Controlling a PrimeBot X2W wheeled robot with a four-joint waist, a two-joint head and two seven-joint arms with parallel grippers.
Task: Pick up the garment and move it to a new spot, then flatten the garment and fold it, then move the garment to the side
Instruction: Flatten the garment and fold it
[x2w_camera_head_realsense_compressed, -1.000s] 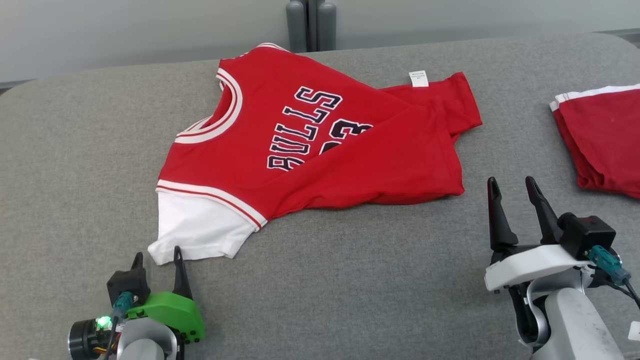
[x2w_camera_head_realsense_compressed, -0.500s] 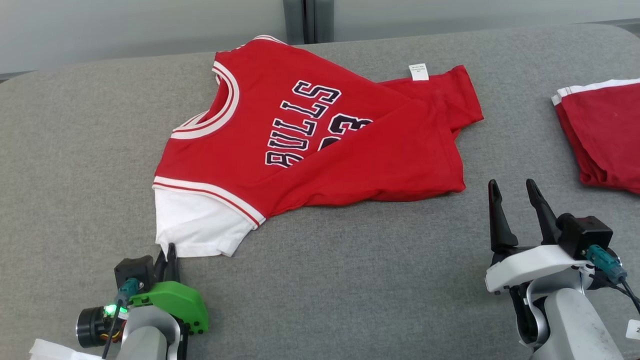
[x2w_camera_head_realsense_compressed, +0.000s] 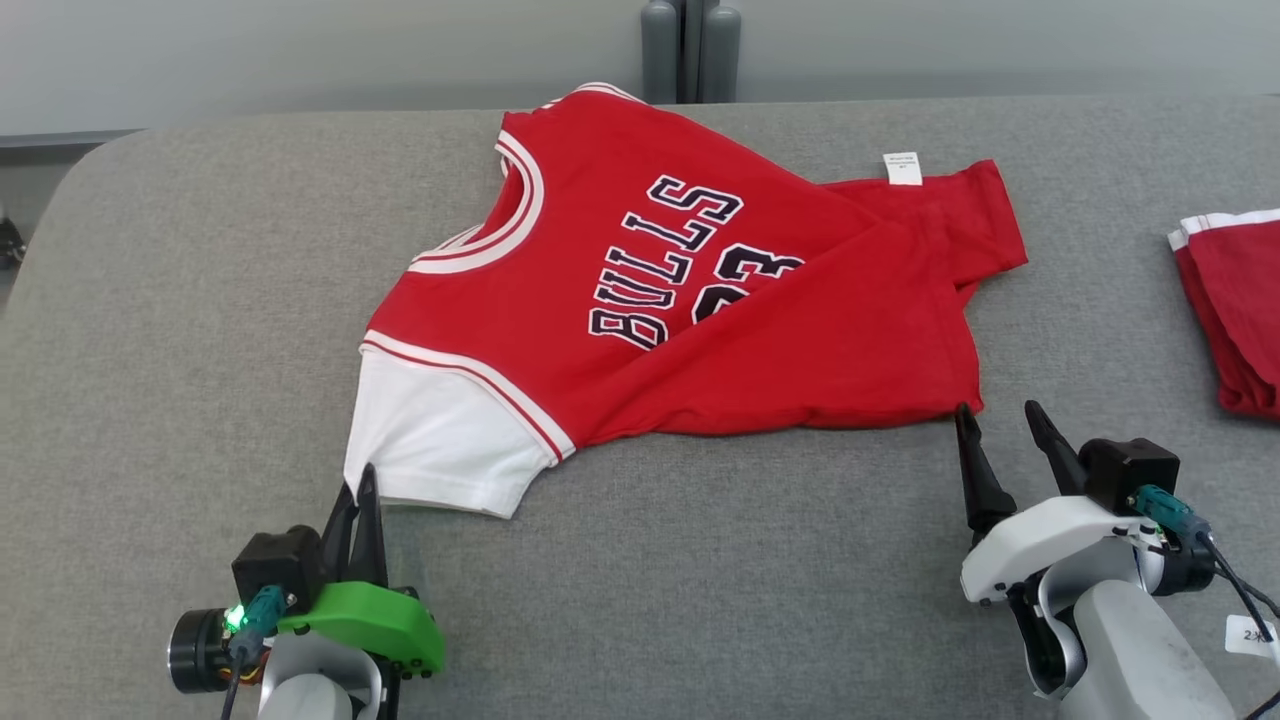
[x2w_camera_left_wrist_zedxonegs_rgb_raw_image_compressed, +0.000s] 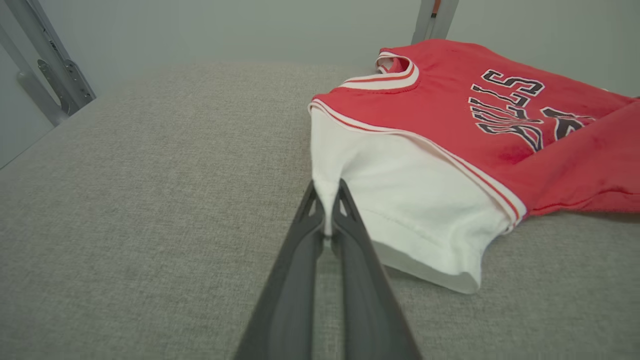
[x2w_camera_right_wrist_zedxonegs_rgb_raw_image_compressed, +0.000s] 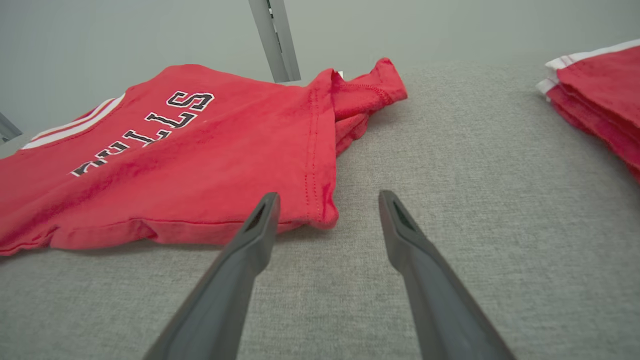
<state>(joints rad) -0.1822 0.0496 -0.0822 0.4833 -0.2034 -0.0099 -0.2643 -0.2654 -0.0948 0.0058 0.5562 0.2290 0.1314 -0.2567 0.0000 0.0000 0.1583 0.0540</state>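
Observation:
The garment (x2w_camera_head_realsense_compressed: 700, 300) is a red jersey with black lettering and white sleeves, lying crumpled on the grey table (x2w_camera_head_realsense_compressed: 200, 300). My left gripper (x2w_camera_head_realsense_compressed: 358, 487) is shut on the near corner of its white sleeve (x2w_camera_left_wrist_zedxonegs_rgb_raw_image_compressed: 410, 200), and the left wrist view shows white cloth pinched between the fingers (x2w_camera_left_wrist_zedxonegs_rgb_raw_image_compressed: 320, 240). At the garment's lower right corner (x2w_camera_right_wrist_zedxonegs_rgb_raw_image_compressed: 320, 210) my right gripper (x2w_camera_head_realsense_compressed: 995, 418) stands open. That corner lies just ahead of the gap between its fingers (x2w_camera_right_wrist_zedxonegs_rgb_raw_image_compressed: 250, 240), with no cloth between them.
A second red garment with white trim (x2w_camera_head_realsense_compressed: 1235, 300) lies folded at the table's right edge, also seen in the right wrist view (x2w_camera_right_wrist_zedxonegs_rgb_raw_image_compressed: 600, 95). Grey posts (x2w_camera_head_realsense_compressed: 690, 45) stand behind the table's far edge.
My left gripper has gone from open to shut on the white sleeve corner. My right gripper has come up to the garment's lower right corner. The camera has shifted left.

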